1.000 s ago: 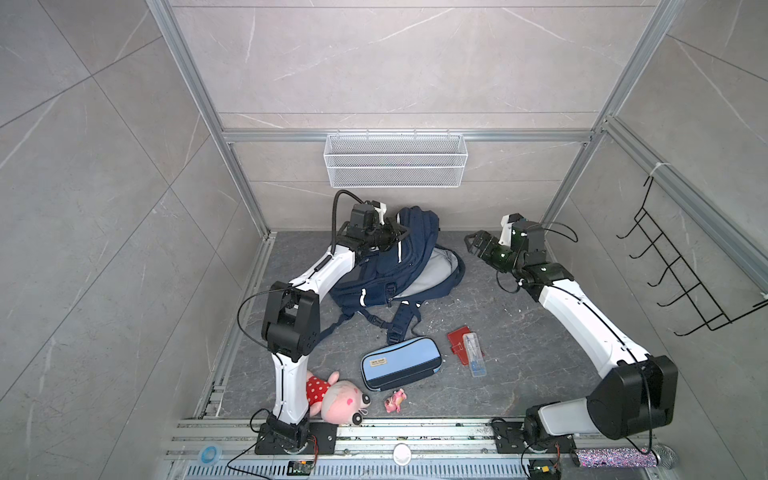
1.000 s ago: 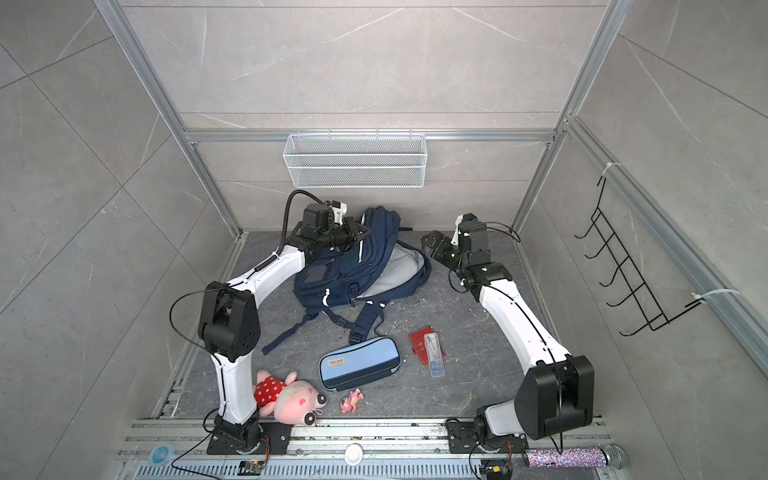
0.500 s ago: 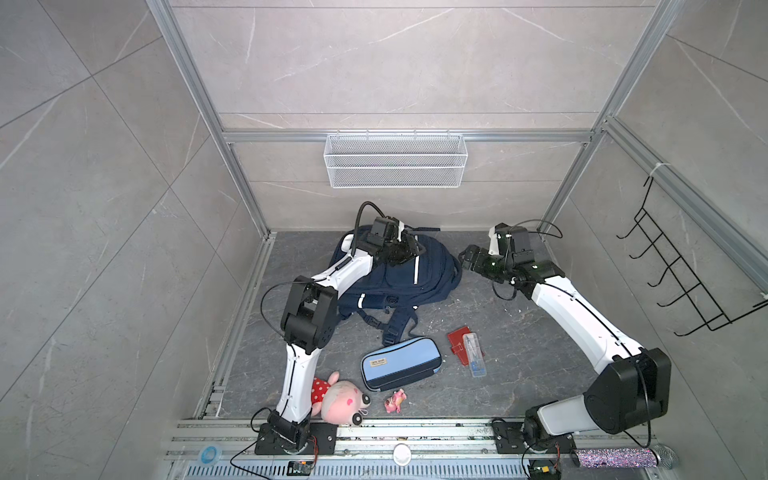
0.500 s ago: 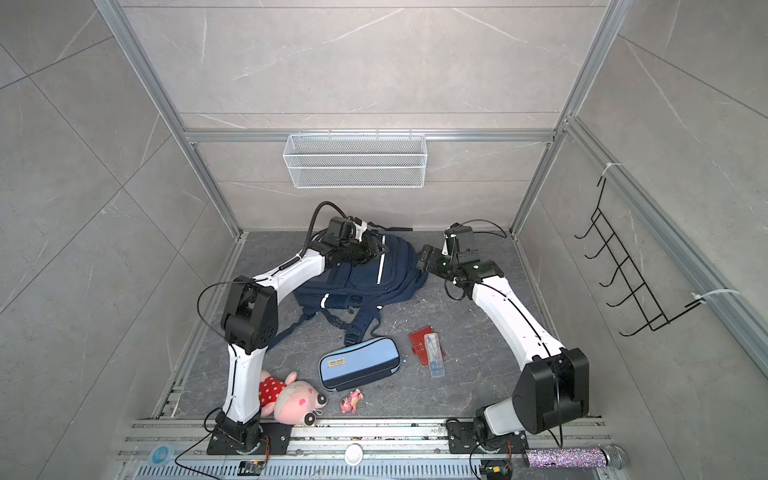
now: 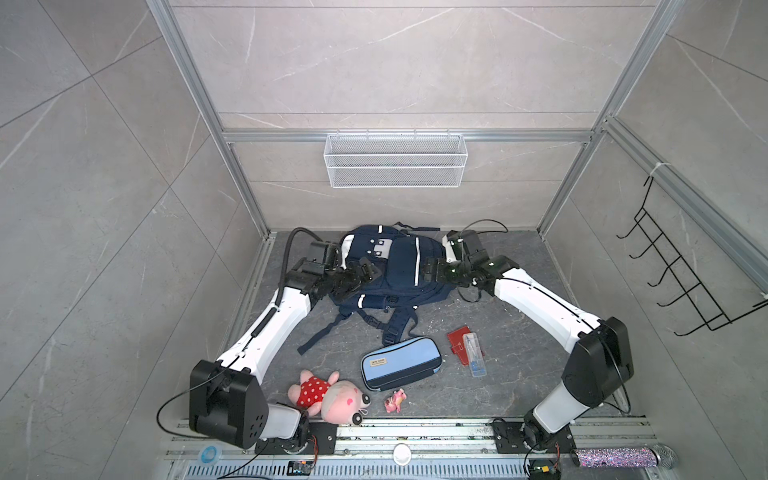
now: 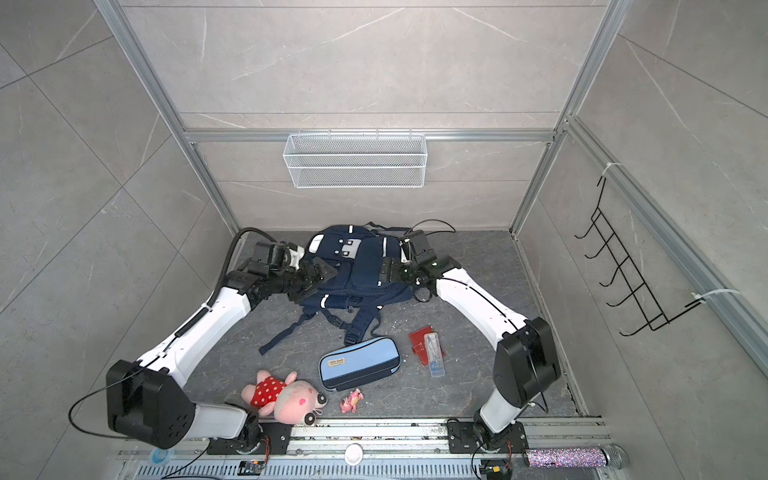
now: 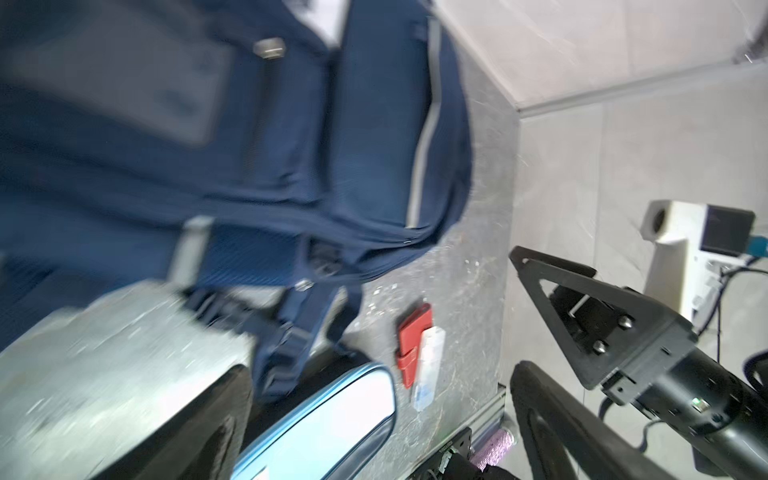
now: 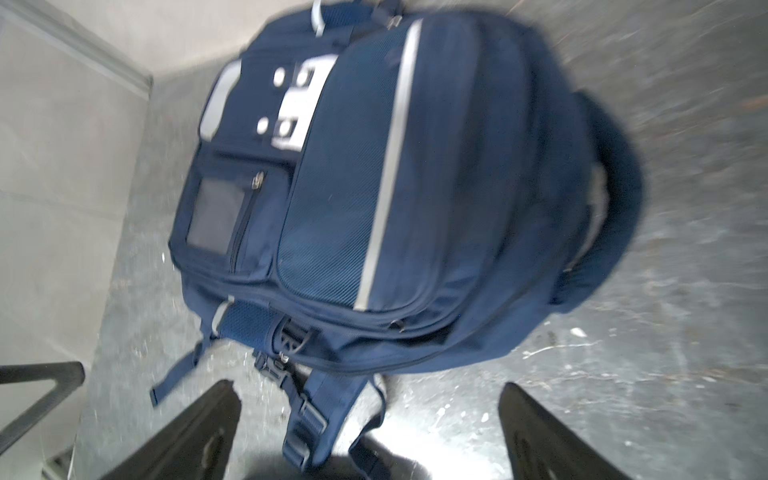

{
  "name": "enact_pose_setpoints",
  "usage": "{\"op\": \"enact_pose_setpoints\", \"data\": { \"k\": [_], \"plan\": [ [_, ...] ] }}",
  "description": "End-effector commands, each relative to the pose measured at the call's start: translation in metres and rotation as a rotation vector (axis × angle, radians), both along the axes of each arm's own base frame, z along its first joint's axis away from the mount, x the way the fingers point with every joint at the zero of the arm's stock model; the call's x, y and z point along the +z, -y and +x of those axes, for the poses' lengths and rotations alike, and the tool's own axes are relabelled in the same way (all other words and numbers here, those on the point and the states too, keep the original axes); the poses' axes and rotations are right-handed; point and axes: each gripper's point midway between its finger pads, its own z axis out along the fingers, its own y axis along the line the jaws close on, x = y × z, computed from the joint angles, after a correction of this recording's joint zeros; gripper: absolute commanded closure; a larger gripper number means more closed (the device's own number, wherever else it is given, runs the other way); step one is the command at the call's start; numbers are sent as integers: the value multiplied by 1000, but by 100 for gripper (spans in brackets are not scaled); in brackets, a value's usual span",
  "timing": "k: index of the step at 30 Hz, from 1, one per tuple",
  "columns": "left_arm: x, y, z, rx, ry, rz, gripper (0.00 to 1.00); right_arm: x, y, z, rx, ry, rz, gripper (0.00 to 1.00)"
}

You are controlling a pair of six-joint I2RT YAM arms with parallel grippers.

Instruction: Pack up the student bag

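The student bag, navy with white stripes and a grey-white patch, lies flat, front up, at the back of the floor; its straps trail toward the front. My left gripper hangs open over the bag's left edge, holding nothing. My right gripper stands open at the bag's right edge. The left wrist view shows the bag beyond the open left gripper. In the right wrist view the bag fills the frame past the open right gripper, with a strap between its fingers.
In front of the bag lie a light-blue pencil case, a red wallet with a clear plastic box, a pink plush and a small pink toy. A wire basket hangs on the back wall, a hook rack on the right.
The left gripper opened and let go of the bag's top, then drew back to the left. The bag's open flap fell shut and the bag now lies flat. The right gripper moved in.
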Motion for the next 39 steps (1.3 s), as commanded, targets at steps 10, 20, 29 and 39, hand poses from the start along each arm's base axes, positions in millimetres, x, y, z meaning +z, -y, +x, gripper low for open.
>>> {"op": "enact_pose_setpoints", "data": {
  "k": [10,20,29,39],
  "plan": [
    [-75,-21,20,278,-171,-153,13,-33,-62,-21,202,-115,-58,2],
    [-117,-18,64,391,-229,-185,30,-44,-59,-28,205,-137,-66,4],
    [-122,-11,79,386,-245,-200,92,-41,-56,-45,247,-127,-42,4],
    [-78,14,83,317,-186,-284,100,-58,-72,-80,426,-134,63,17]
  ]
}}
